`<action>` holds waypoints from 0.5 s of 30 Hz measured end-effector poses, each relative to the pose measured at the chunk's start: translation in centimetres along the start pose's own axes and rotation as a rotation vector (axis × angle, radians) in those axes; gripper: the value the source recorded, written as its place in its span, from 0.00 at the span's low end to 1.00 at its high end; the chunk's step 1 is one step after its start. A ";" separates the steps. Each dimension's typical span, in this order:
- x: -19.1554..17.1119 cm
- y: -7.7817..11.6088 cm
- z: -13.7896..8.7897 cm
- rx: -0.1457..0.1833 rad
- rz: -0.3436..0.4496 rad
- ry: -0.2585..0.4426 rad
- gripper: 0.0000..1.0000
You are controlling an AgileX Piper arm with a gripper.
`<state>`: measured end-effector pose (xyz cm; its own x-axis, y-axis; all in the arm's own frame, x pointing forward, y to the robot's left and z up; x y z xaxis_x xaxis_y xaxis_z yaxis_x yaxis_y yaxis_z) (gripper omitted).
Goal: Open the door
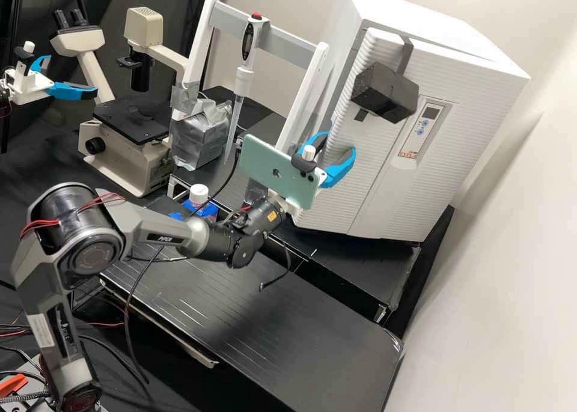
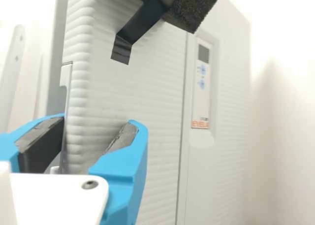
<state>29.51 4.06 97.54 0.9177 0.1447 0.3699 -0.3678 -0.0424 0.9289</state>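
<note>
Gripper [image 1: 339, 143]: fingers set wide, astride the door's side edge, presumably to catch it and pull.
Door [image 2: 133, 87]: on the cabinet's [image 1: 475, 118] front, seemingly closed; pale, ribbed shell, rounded edge.
Block [image 1: 386, 91]: black, coarse, foam-like; strapped to the door, purpose undetermined.
Control panel [image 2: 201, 87]: smooth, upright strip.

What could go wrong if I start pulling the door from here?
The claw stands open around the ridged edge of the door, so it may slip off if pulled before closing. The black block fixed to the door could shift or drop. The white frame stands close by and might get bumped.
</note>
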 end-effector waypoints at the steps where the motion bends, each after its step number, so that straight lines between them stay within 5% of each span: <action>1: -0.5 0.2 0.2 0.007 0.011 -0.002 0.00; 6: -2.6 0.7 1.3 0.042 0.050 -0.024 0.00; 15: -4.2 1.3 2.2 0.050 0.100 -0.051 0.00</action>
<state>25.56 1.21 97.21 0.8839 0.0873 0.4595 -0.4507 -0.1036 0.8866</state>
